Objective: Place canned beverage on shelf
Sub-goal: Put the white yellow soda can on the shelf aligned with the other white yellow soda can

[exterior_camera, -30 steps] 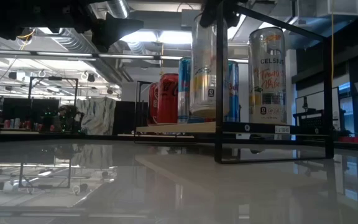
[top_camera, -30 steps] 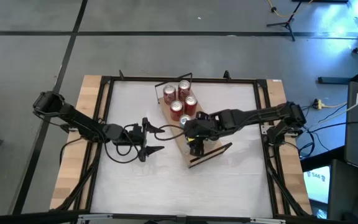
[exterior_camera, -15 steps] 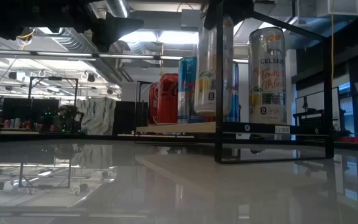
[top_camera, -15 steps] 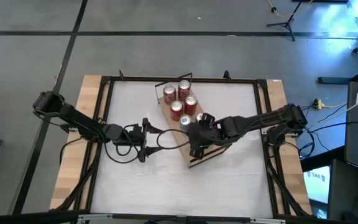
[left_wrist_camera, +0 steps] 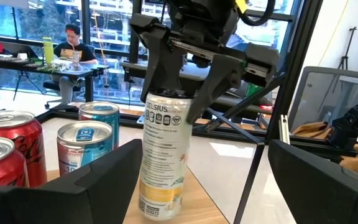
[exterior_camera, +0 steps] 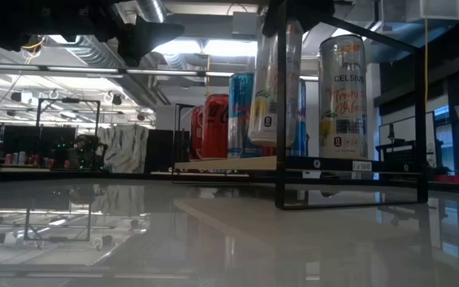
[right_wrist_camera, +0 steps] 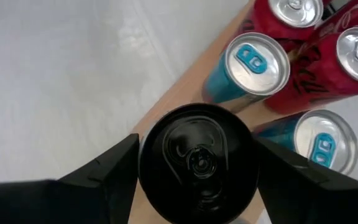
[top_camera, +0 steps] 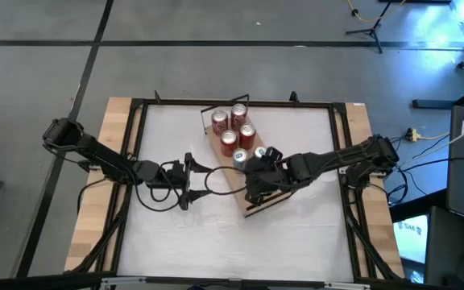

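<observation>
My right gripper [top_camera: 254, 184] is shut on a tall silver Celsius can [left_wrist_camera: 161, 155] over the near half of the shelf, a light-wood board [top_camera: 234, 184] with black wire rails. The can leans a little in the low view [exterior_camera: 274, 80]. Its base is down at the board [left_wrist_camera: 197, 199]; whether it touches, I cannot tell. Several red and blue cans [top_camera: 234, 133] and another Celsius can [exterior_camera: 343, 96] stand on the board. My left gripper [top_camera: 190, 179] is open and empty, to the left of the shelf, pointing at it. My right gripper pinches the can's top end [left_wrist_camera: 166, 102] between its two fingers [left_wrist_camera: 211, 78], one on each side of the rim. The fingers come from above, pointing down. The can hangs slightly tilted below them; its dark lid [right_wrist_camera: 194, 155] fills the gap between the fingers.
Two blue cans [right_wrist_camera: 250, 68] and red cans [right_wrist_camera: 294, 18] stand close beyond the held can. The black wire rail [exterior_camera: 281, 104] rises at the board's near end. The white tabletop [top_camera: 176, 242] spreads to the left and near side. A person sits in the room behind [left_wrist_camera: 70, 43].
My right gripper has moved a little over the shelf's near half and tipped. The Celsius can in it has gone from upright to slightly tilted.
</observation>
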Robot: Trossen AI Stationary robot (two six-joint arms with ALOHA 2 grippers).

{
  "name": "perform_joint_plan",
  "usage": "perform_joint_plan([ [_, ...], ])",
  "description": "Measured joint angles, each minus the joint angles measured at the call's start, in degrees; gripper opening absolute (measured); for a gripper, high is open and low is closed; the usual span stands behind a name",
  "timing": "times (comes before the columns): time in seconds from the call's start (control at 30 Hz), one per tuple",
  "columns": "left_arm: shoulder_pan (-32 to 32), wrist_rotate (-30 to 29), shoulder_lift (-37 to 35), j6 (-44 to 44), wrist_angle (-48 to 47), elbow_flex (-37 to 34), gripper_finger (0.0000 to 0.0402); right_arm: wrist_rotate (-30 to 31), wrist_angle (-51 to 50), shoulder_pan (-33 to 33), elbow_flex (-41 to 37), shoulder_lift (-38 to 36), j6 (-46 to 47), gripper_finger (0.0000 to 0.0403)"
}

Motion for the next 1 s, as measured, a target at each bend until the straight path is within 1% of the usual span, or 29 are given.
perform_joint_plan([
  [0.17,0.0,0.0,0.0,0.0,0.0,0.0,0.0339,0.4,0.0,0.8,0.0,0.0,1.5,0.0264],
  [0.6,0.0,0.0,0.0,0.0,0.0,0.0,0.0339,2.1,-1.3,2.2,-2.1,0.0,10.0,0.0264],
  [1.0,0.0,0.2,0.0,0.0,0.0,0.0,0.0339,0.7,-2.2,2.1,-2.1,0.5,10.2,0.0264],
])
